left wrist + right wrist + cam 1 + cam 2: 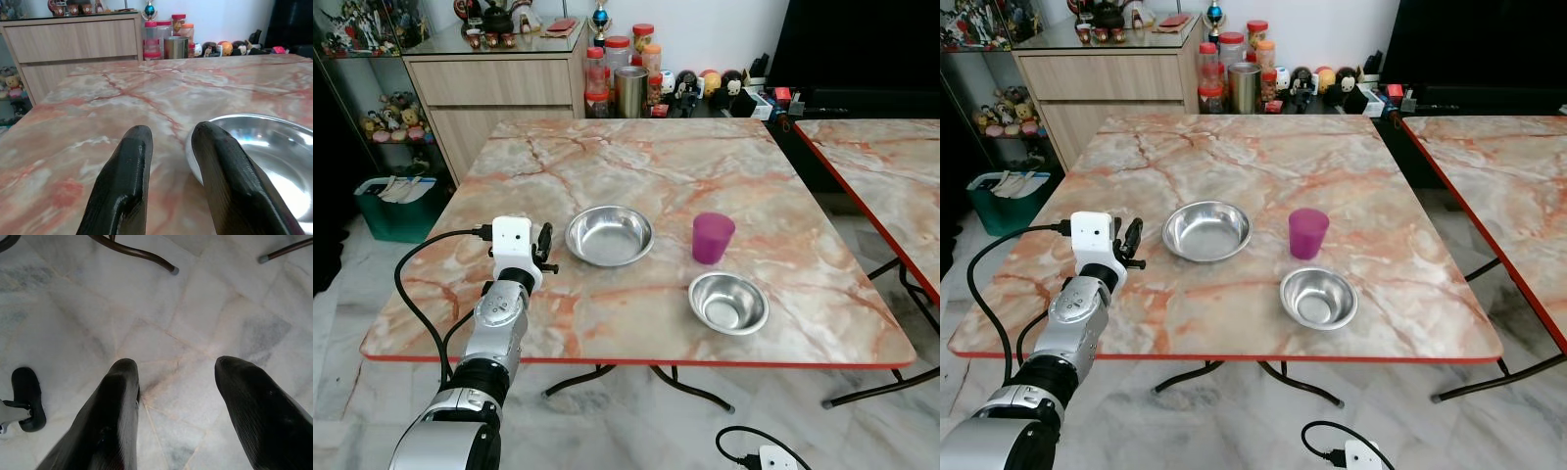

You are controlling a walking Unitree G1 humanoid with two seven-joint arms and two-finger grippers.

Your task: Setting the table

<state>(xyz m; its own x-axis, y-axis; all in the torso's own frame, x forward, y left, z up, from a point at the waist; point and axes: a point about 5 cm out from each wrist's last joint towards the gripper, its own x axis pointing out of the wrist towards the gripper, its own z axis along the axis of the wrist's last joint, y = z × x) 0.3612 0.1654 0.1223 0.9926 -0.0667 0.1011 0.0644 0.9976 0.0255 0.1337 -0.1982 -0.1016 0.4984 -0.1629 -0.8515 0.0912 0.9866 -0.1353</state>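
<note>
On the marble table a large steel bowl sits near the middle. A purple cup stands upright to its right. In front of the cup rests a smaller steel bowl. My left gripper hovers low over the table just left of the large bowl. In the left wrist view its fingers stand a little apart with nothing between them, and the large bowl's rim lies beside the nearer one. My right gripper hangs open over the floor tiles.
A second marble table stands close on the right. Behind the far edge are a wooden cabinet, jars and a steel tumbler. A green bin sits at the left. Table legs cross the floor below.
</note>
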